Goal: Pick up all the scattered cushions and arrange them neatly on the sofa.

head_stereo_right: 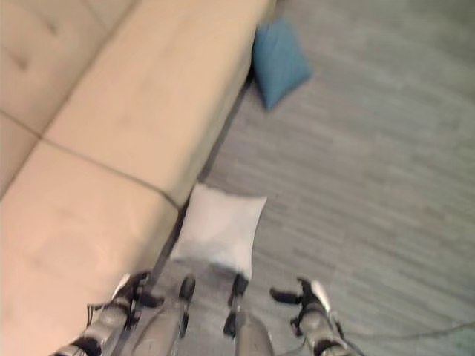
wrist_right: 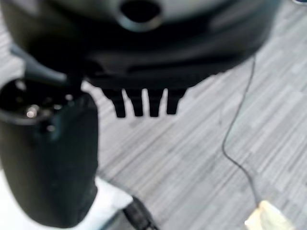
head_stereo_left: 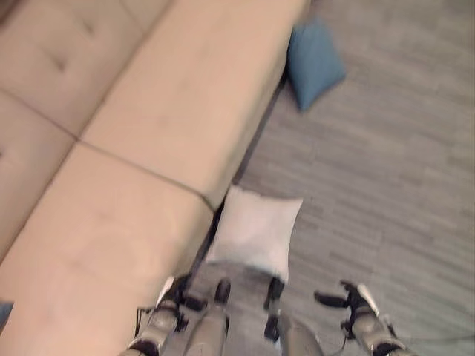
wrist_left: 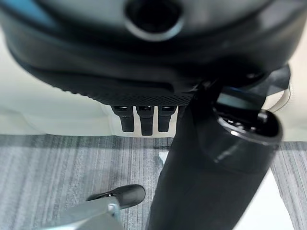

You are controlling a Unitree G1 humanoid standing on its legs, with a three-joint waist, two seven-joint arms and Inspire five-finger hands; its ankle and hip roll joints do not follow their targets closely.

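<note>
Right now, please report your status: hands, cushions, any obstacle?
Left hand and right hand open, holding nothing. White cushion and blue cushion on floor against sofa. Path clear.

The long beige fabric sofa [head_stereo_left: 148,133] runs off the picture at 9 and 12 o'clock. Its front is partly hidden by the blue square cushion [head_stereo_left: 313,61].
</note>
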